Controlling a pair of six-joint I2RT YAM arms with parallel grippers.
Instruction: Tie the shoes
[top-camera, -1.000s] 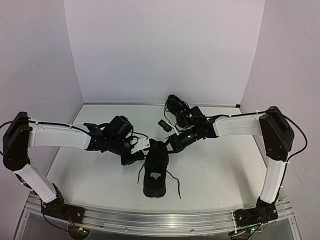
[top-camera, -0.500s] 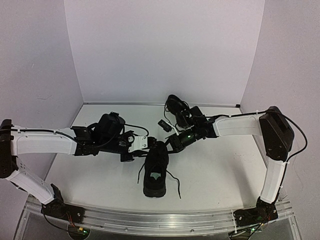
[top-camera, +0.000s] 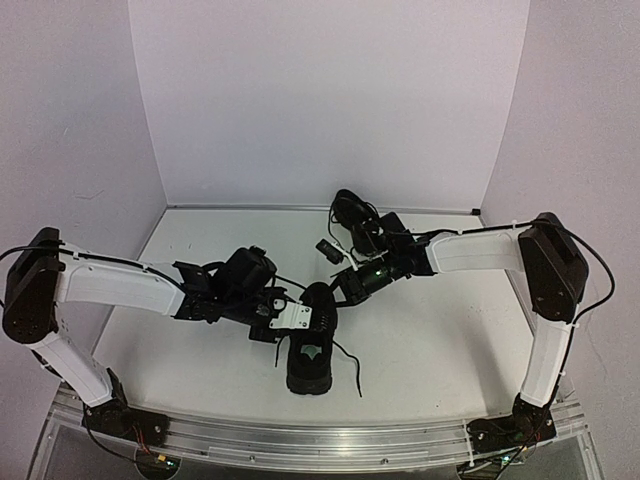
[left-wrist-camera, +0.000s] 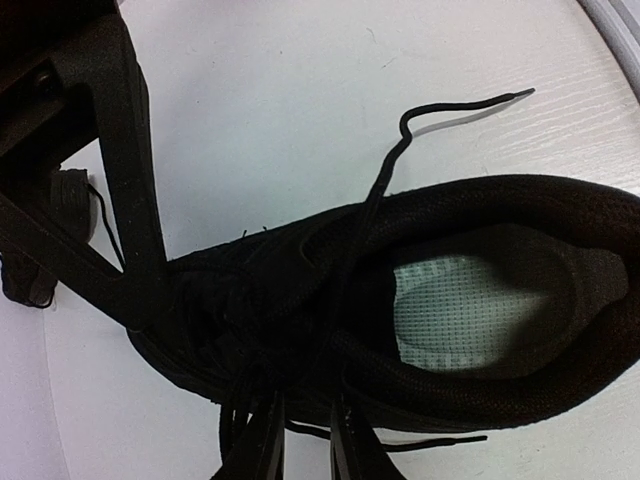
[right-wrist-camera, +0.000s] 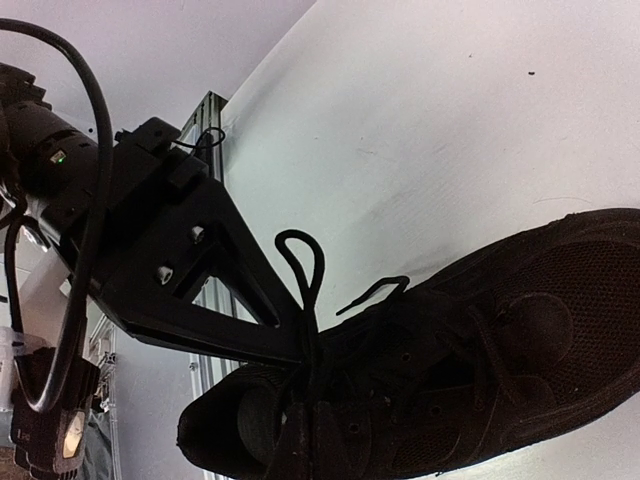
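Note:
One black shoe (top-camera: 310, 350) lies mid-table, toe to the back, its pale insole (left-wrist-camera: 470, 310) showing. My left gripper (top-camera: 296, 316) is at its left side by the laces; its fingertips (left-wrist-camera: 250, 445) stand a narrow gap apart against the shoe's side (left-wrist-camera: 300, 440), with a thin lace crossing behind them. My right gripper (top-camera: 338, 288) is at the toe end, shut on a lace loop (right-wrist-camera: 300, 250) that stands up from the shoe (right-wrist-camera: 520, 350). A free lace end (left-wrist-camera: 450, 105) lies on the table. The second shoe (top-camera: 350, 212) lies at the back.
My right arm's wrist camera is just in front of the second shoe. Loose lace ends (top-camera: 352, 365) trail to the left and right of the near shoe. White walls close the back and sides. The metal rail (top-camera: 320, 435) runs along the near edge.
My left arm swung out to the left, then came back; its gripper now sits lower and closer to the shoe's left side. The right arm and the shoes have not moved.

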